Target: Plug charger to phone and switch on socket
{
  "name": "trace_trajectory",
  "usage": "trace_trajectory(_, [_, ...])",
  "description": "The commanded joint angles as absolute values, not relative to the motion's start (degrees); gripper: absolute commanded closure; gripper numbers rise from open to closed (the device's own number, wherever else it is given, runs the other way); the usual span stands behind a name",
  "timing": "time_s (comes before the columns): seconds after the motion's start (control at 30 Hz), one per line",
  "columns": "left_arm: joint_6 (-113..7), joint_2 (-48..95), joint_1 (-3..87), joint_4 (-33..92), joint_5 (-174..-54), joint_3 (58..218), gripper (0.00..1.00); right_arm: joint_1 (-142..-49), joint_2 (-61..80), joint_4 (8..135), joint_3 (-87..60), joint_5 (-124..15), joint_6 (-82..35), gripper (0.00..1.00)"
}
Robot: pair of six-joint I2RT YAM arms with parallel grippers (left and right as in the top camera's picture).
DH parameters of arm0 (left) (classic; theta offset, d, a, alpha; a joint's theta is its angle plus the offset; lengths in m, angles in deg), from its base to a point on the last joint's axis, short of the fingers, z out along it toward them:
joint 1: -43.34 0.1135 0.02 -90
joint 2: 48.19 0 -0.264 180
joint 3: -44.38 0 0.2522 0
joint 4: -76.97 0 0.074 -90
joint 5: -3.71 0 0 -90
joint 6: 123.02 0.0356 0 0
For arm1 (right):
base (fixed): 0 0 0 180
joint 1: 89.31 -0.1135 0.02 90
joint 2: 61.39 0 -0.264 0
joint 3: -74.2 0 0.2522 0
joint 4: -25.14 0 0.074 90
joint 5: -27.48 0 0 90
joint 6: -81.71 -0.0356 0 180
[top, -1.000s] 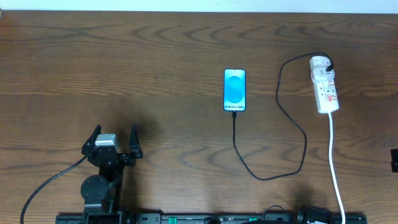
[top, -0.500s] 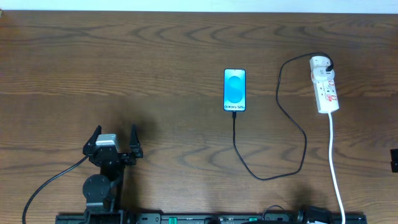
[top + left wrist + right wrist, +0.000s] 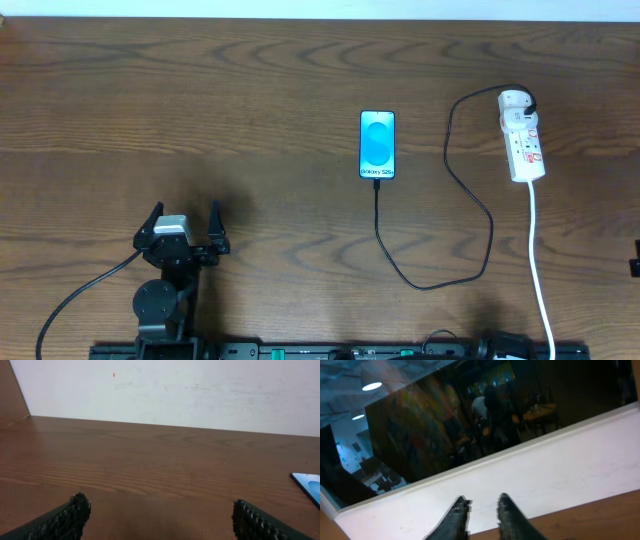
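The phone [image 3: 378, 144] lies flat at the table's middle with its blue screen lit; its corner also shows in the left wrist view [image 3: 309, 484]. The charger [image 3: 487, 215], a thin black cable, has its tip [image 3: 377, 185] at the phone's bottom edge and loops right up to the socket [image 3: 523, 140], a white power strip at the right. My left gripper [image 3: 182, 218] is open and empty at the front left [image 3: 160, 516]. My right gripper [image 3: 484, 504] is tilted up at the wall, its fingers a narrow gap apart, holding nothing. Only a sliver of it [image 3: 636, 264] shows overhead.
The socket's white cord [image 3: 540, 270] runs down to the table's front edge. A white wall [image 3: 175, 390] bounds the table's far side. A black rail [image 3: 330, 350] lies along the front edge.
The dark sliver of my right arm at the right edge of the overhead view has slid further out of frame. Nothing else has moved.
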State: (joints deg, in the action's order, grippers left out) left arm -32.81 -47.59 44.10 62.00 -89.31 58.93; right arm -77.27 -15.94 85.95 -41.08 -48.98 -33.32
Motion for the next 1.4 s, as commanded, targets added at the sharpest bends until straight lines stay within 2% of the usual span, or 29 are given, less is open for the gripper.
trace_trajectory(0.0, [-32.9,-47.5,44.4,59.4,-88.6,58.4,0.07,-77.7,-16.3,84.9,-40.9,-48.8,-32.6,0.71])
trace_trajectory(0.03, [-32.9,-47.5,44.4,59.4,-88.6,58.4,0.07,-77.7,-16.3,84.3,-40.9,-48.8,-32.7,0.66])
trace_trajectory(0.1, [-32.9,-47.5,44.4,59.4,-88.6,58.4,0.07,-77.7,-16.3,83.4,-40.9,-48.8,-32.7,0.49])
trace_trajectory(0.13, [-32.9,-47.5,44.4,59.4,-88.6,58.4,0.07,-77.7,-16.3,83.4,-41.0,-48.6,-32.9,0.32])
trace_trajectory(0.17, [-32.9,-47.5,44.4,59.4,-88.6,58.4,0.07,-77.7,-16.3,83.7,-41.0,-48.6,-33.1,0.1])
trace_trajectory(0.2, [-32.9,-47.5,44.4,59.4,-88.6,58.4,0.07,-77.7,-16.3,84.5,-41.0,-48.6,-33.1,0.01])
trace_trajectory(0.33, [-32.9,-47.5,44.4,59.4,-88.6,58.4,0.07,-77.7,-16.3,92.3,-41.0,-48.6,-33.1,0.01])
trace_trajectory(0.5, [-32.9,-47.5,44.4,59.4,-88.6,58.4,0.07,-77.7,-16.3,111.9,-41.0,-48.6,-33.1,0.01])
trace_trajectory(0.63, [-32.9,-47.5,44.4,59.4,-88.6,58.4,0.07,-77.7,-16.3,120.7,-41.0,-52.3,-32.3,0.01])
trace_trajectory(0.77, [-32.9,-47.5,44.4,59.4,-88.6,58.4,0.07,-77.7,-16.3,122.7,-41.0,-55.5,-32.4,0.01])
trace_trajectory(1.07, [-32.9,-47.5,44.4,59.4,-88.6,58.4,0.07,-77.7,-16.3,132.7,-40.7,-60.5,-18.7,0.01])
trace_trajectory(1.37, [-32.9,-47.5,44.4,59.4,-88.6,58.4,0.07,-79.4,-17.0,130.1,-32.1,-58.7,-18.3,0.01])
